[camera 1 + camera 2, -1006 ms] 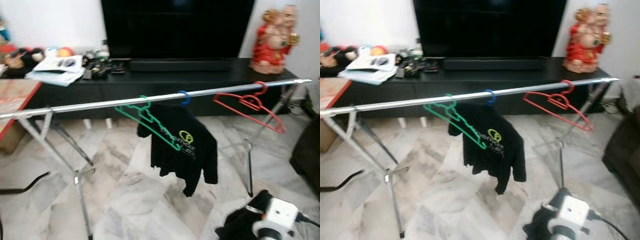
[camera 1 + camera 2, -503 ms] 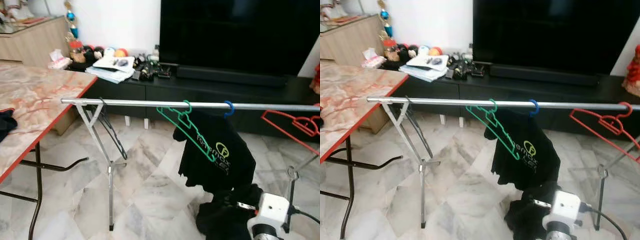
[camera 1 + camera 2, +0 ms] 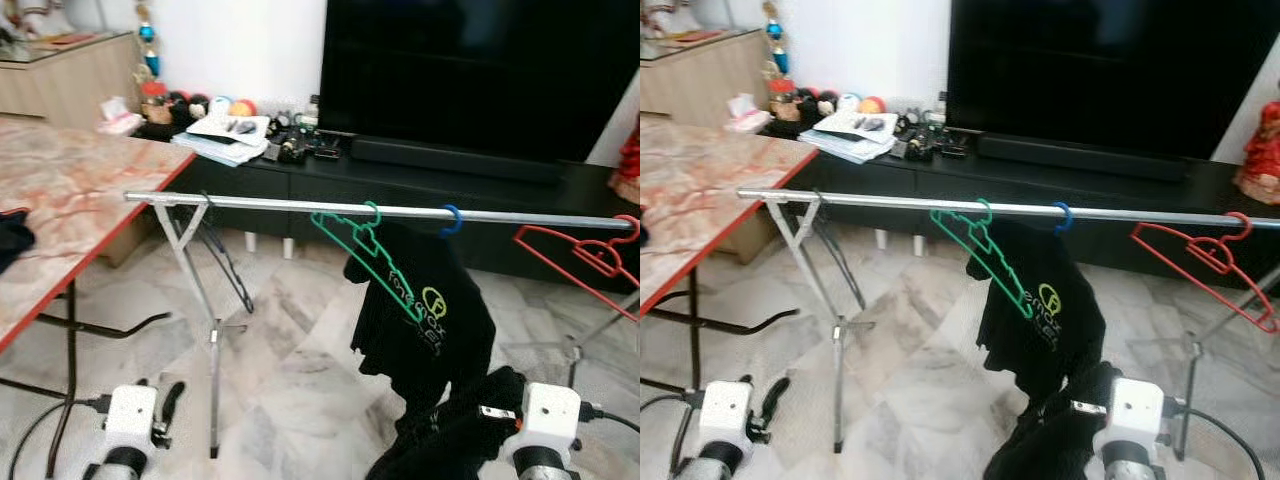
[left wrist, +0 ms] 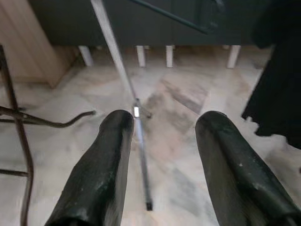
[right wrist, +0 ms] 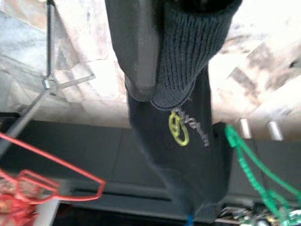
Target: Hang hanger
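Left gripper [image 4: 160, 155] jaws apart, empty, low before the rack leg [image 4: 127, 89]. Right gripper [image 5: 160, 52] jaws clamped on dark garment [image 3: 470, 420]. Green hanger [image 3: 365, 255] hangs on the rail [image 3: 300, 206] above both.

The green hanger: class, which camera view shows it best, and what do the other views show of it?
The left eye view shows it best: the green hanger hangs whole on the silver rail, beside the black shirt. The right eye view shows the same from slightly aside. The right wrist view catches part of its green frame at the edge.
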Tool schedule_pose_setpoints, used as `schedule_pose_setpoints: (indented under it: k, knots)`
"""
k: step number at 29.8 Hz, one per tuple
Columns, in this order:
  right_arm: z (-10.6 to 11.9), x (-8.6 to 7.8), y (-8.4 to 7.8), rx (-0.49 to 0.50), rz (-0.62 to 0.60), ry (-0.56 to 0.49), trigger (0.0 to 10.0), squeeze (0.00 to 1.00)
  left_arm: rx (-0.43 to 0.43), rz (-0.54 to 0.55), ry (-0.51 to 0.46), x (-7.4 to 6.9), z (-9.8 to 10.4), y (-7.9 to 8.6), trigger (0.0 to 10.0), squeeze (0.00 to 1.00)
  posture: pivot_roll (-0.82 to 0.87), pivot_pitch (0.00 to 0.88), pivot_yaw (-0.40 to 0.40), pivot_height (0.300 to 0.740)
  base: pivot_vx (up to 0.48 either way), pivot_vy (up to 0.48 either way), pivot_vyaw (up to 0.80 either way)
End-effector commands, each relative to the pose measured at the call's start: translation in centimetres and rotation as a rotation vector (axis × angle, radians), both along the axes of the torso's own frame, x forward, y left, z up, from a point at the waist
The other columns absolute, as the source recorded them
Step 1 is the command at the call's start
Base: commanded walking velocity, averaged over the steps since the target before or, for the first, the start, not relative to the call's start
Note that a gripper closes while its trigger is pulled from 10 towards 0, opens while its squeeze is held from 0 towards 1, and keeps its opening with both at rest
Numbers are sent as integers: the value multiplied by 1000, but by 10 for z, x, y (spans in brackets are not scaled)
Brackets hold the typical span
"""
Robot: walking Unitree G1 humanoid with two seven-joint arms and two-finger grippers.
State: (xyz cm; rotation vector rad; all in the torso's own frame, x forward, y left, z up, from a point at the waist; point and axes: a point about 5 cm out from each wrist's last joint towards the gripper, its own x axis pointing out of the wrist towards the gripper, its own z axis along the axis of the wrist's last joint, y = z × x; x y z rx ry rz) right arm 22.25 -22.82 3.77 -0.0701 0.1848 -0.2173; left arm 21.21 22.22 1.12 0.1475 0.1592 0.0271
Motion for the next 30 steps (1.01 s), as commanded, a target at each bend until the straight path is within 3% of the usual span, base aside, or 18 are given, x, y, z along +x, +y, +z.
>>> schedule_pose_setpoints:
  k: [1, 6, 16, 30]
  knots:
    - [10, 2, 1, 4, 7, -43, 10000, 0, 15, -8, -31, -2, 11, -9, 10000, 0, 19, 0, -27, 740, 0, 0, 0]
    - [11, 3, 9, 19, 64, -43, 10000, 0, 19, -10, -42, -6, 22, -13, 10000, 0, 32, 0, -14, 740, 0, 0, 0]
    - [6, 6, 31, 76, 102, -60, 10000, 0, 32, -55, -18, 3, 34, -12, 10000, 0, 24, 0, 62, 740, 0, -217, 0]
    - [6, 10, 43, 82, 156, -58, 10000, 0, 8, -21, -11, 9, 42, -9, 10000, 0, 48, 0, 41, 740, 0, -330, 0]
